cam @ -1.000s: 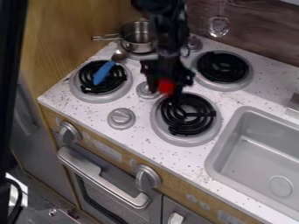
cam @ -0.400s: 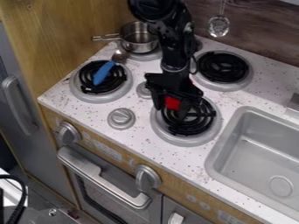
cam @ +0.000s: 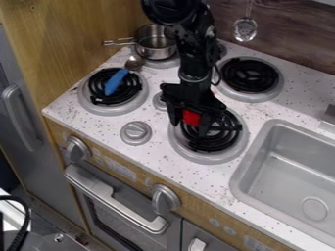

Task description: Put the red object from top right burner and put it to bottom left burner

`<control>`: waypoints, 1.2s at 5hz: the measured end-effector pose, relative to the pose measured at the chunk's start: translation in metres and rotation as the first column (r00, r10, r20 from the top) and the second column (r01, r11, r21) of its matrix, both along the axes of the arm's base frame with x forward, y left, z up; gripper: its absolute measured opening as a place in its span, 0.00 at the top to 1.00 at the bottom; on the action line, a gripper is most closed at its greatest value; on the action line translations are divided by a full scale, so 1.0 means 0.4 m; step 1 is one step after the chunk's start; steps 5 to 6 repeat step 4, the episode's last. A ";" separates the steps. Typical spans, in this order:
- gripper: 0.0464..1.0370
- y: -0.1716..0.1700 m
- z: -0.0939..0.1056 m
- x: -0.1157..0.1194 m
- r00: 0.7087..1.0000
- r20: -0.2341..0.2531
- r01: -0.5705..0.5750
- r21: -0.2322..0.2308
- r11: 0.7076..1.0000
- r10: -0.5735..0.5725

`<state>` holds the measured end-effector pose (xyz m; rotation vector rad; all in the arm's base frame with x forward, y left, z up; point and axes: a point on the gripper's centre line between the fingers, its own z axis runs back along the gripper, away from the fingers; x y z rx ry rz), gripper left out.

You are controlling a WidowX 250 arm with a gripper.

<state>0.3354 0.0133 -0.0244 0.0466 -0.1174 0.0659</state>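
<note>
My gripper (cam: 190, 123) hangs over the upper left part of the bottom right burner (cam: 214, 139), shut on the red object (cam: 191, 117), which shows between its two fingers. Whether the object touches the coil I cannot tell. The top right burner (cam: 249, 75) has a bare black coil. On the bottom left burner (cam: 98, 100) lies a spoon with a blue handle (cam: 116, 82), its metal bowl pointing up and to the right.
A metal pot (cam: 155, 46) stands on the top left burner, its handle toward the left. A round knob (cam: 136, 133) sits on the white counter between the front burners. The sink (cam: 288, 169) is at the right. A slotted spoon (cam: 245, 29) hangs at the back wall.
From behind the bottom right burner, the gripper has come forward over it, carrying the red object along. Most recently both shifted slightly left. The spoon and the pot have stayed in place.
</note>
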 end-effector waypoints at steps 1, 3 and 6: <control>0.22 -0.005 0.000 -0.007 1.000 -0.017 0.010 0.004 1.000 -0.010; 0.04 -0.003 0.001 -0.026 0.997 -0.069 0.043 0.091 0.995 -0.037; 0.04 0.008 0.000 -0.030 0.997 -0.077 0.032 0.088 0.996 -0.025</control>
